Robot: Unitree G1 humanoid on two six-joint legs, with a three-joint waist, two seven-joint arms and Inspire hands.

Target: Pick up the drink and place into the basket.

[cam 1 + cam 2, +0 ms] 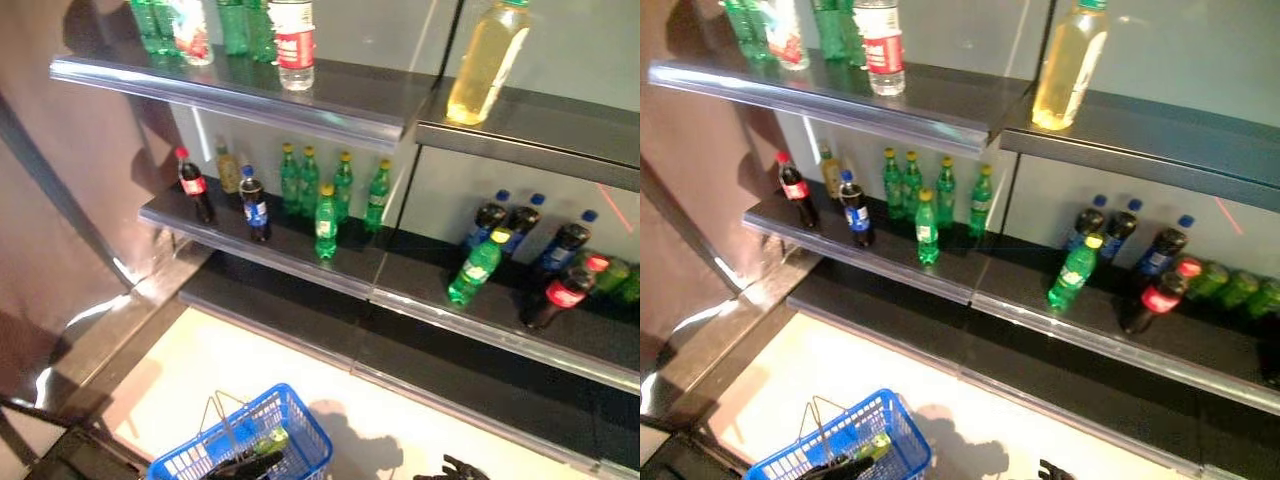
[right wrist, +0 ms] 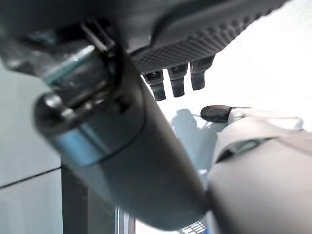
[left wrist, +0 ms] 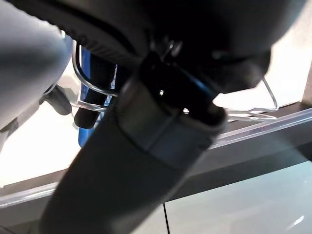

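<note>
Nearest you, at the bottom edge of the head views, the blue basket [image 1: 262, 440] hangs from the left robot hand [image 1: 245, 466], whose fingers are curled round the wire handle [image 3: 95, 92]; the left wrist view shows the wire loop passing under them. A green drink already lies inside the basket, so judge the placing step as done for at least one drink.

Just to the right, the right robot hand [image 1: 462, 468] shows only as dark fingertips low over the pale floor [image 1: 250, 360]. In its own wrist view the fingers [image 2: 178, 80] hang straight and nothing is held.

Farther off, the middle shelf [image 1: 300, 262] carries green bottles [image 1: 327, 222], cola bottles [image 1: 194, 186] and a tilted green one [image 1: 475, 268]. The top shelf [image 1: 250, 95] holds a yellow drink [image 1: 485, 62].

If more drinks are wanted, you have the whole reach to the shelf left.
</note>
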